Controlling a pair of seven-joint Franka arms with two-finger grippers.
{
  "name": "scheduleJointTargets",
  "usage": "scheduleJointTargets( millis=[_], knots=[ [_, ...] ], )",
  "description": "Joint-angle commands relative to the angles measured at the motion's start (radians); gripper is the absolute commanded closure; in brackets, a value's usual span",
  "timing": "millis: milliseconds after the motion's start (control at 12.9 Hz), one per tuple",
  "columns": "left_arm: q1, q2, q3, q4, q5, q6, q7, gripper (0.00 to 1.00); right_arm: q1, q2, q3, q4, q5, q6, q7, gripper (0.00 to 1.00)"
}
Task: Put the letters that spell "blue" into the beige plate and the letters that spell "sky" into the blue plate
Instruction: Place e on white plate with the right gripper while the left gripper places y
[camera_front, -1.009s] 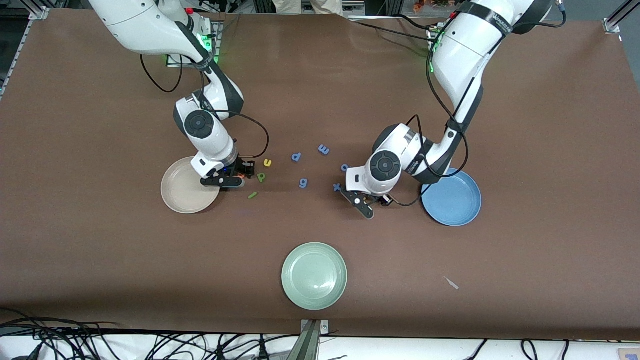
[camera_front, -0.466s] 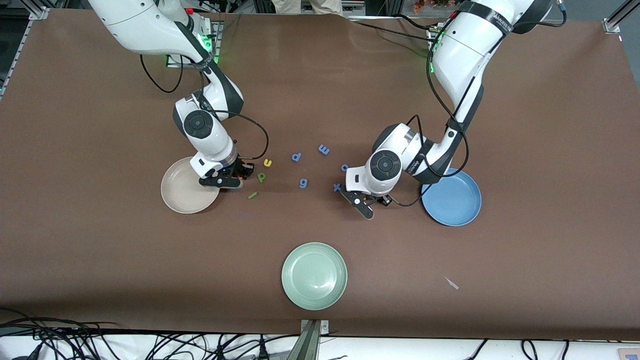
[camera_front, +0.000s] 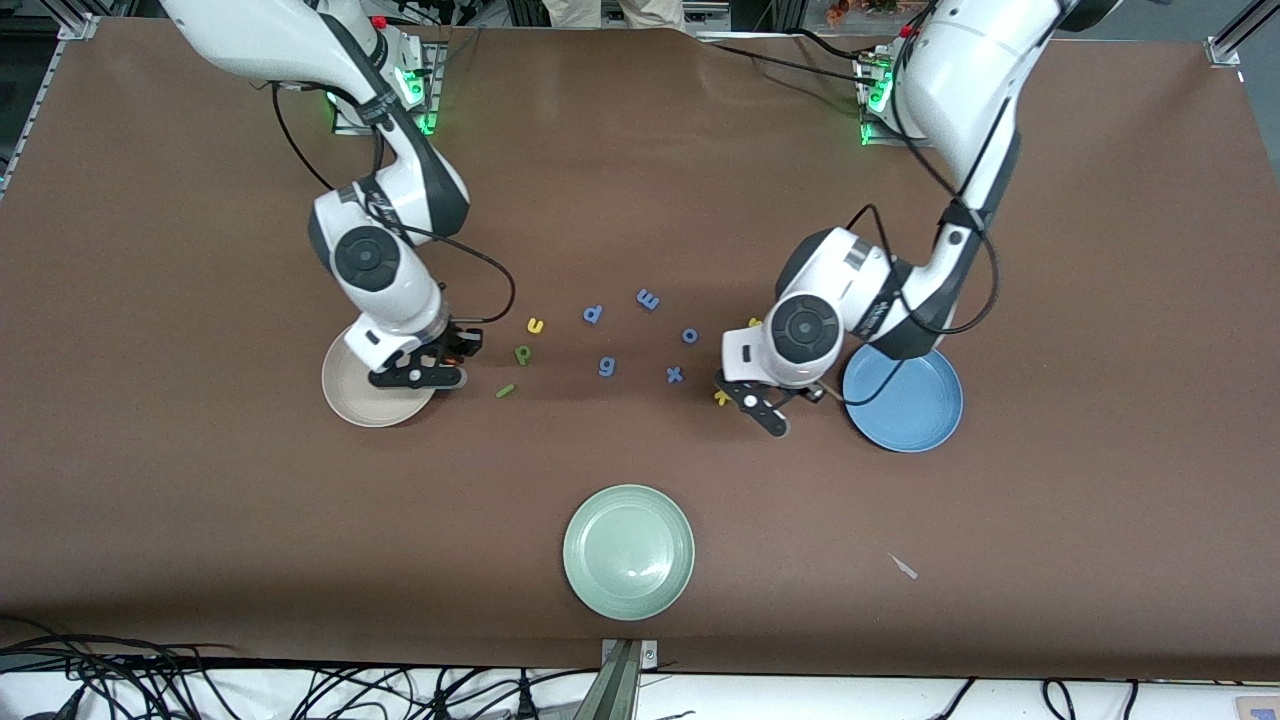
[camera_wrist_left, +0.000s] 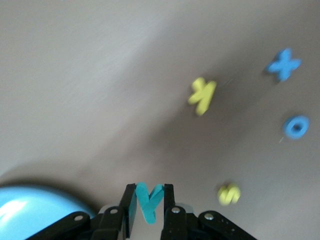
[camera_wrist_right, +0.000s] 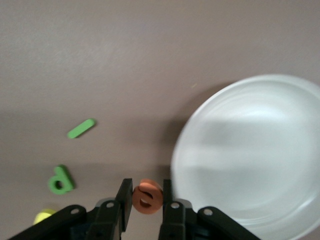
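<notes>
My right gripper (camera_wrist_right: 146, 188) is shut on the orange "e" (camera_wrist_right: 148, 198), over the table at the rim of the beige plate (camera_wrist_right: 260, 165). On the table nearby lie the green bar "l" (camera_wrist_right: 81, 128), the dark green "p" (camera_wrist_right: 60, 180) and the yellow "u" (camera_wrist_right: 42, 216). My left gripper (camera_wrist_left: 149, 192) is shut on the teal "y" (camera_wrist_left: 148, 206), just off the edge of the blue plate (camera_wrist_left: 30, 210). The yellow "k" (camera_wrist_left: 202, 94) and yellow "s" (camera_wrist_left: 228, 194) lie on the table. From the front, both grippers (camera_front: 460, 347) (camera_front: 810, 393) hang low beside their plates (camera_front: 345, 388) (camera_front: 905, 405).
Blue letters lie between the two arms: "d" (camera_front: 593, 314), "m" (camera_front: 648, 298), "o" (camera_front: 690, 335), "g" (camera_front: 606, 367), "x" (camera_front: 675, 375). A pale green plate (camera_front: 628, 552) stands nearest the front camera. A small scrap (camera_front: 903, 567) lies toward the left arm's end.
Both grippers have shut on a letter and carried it off: the right toward the beige plate with the "e", the left toward the blue plate with the "y", uncovering the "k".
</notes>
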Motion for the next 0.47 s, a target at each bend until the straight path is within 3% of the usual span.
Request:
scheduleJointTargets(
  millis=[0,78,233,310,388],
  knots=[
    [0.055,-0.036,-0.009,-0.026,0.142,-0.07,0.042,0.87,-0.054,0.003,-0.002,-0.008,-0.008,-0.006,-0.15,0.71],
    [0.078,-0.036,-0.009,-0.029,0.149,-0.078,0.077,0.86,-0.055,0.004,-0.005,-0.011,-0.008,-0.003,-0.152,0.64],
    [0.122,-0.03,-0.009,-0.07,0.155,-0.064,0.105,0.77,-0.055,0.009,-0.005,-0.011,-0.008,0.003,-0.134,0.34],
    [0.165,-0.026,-0.012,-0.093,0.155,-0.047,0.103,0.5,-0.055,0.01,-0.005,-0.011,-0.008,0.003,-0.129,0.29],
    [0.178,-0.032,-0.015,-0.119,0.154,-0.023,0.105,0.03,-0.053,0.012,-0.004,-0.011,-0.006,0.003,-0.113,0.25]
  ],
)
